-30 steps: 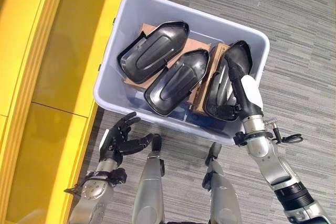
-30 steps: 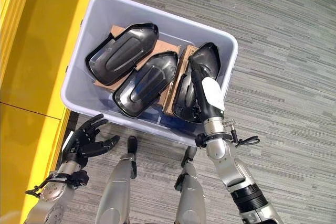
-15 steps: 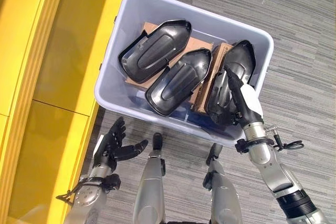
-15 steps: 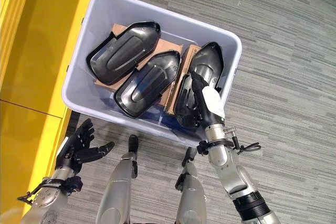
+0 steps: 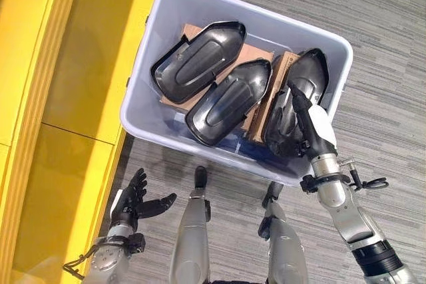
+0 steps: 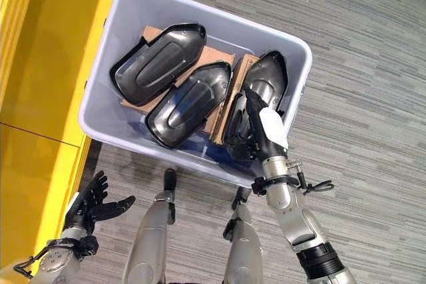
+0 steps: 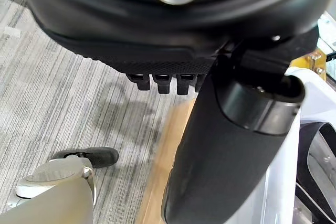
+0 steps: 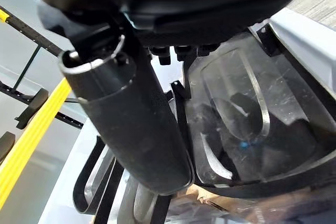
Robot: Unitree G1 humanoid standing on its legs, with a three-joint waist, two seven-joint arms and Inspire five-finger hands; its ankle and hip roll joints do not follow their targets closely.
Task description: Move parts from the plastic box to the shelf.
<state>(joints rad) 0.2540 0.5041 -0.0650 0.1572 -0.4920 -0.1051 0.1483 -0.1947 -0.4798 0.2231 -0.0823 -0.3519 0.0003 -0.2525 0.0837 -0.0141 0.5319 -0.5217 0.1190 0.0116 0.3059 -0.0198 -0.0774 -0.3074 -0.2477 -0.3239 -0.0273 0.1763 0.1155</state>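
Three black moulded shell parts [image 5: 229, 101] lie on cardboard [image 5: 194, 31] in the pale plastic box [image 5: 150, 123]; right hand [image 5: 303, 116] rests on the rightmost part [image 5: 308, 78], grip unclear; left hand [image 5: 130, 201] spread, holding nothing, beside the yellow shelf [image 5: 73, 84].

Head stereo overhead; wrists close (hand-level)

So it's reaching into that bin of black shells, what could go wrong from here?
The right hand is down on the rightmost black part, which leans against the plastic box's wall, so it might slip or wedge against the wall when lifted. That part also sits close beside the middle part, so pulling it out could drag or tip its neighbour. The left hand hangs open outside the box, near the yellow shelf, so it cannot steady anything.
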